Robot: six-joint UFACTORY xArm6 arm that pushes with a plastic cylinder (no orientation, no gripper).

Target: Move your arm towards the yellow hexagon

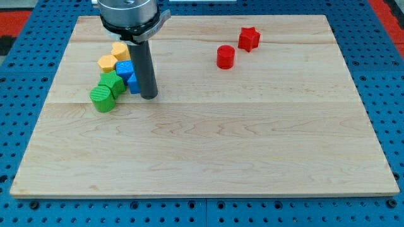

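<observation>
My tip (pixel 149 96) rests on the wooden board (pixel 208 145) in the upper left part of the view. A yellow hexagon (pixel 108 63) lies up and to the left of the tip, about two to three block widths away. A second yellow block (pixel 120 50) sits just above it, its shape unclear. Two blue blocks (pixel 124 69) (pixel 134 83) lie right beside the rod's left side; the nearer one looks to be touching it. A green block (pixel 112 82) and a green cylinder (pixel 101 99) sit at the lower left of the cluster.
A red cylinder (pixel 225 57) and a red star (pixel 249 38) lie at the upper right of the board. The board's left edge runs close to the cluster. A blue pegboard (pixel 25 75) surrounds the board.
</observation>
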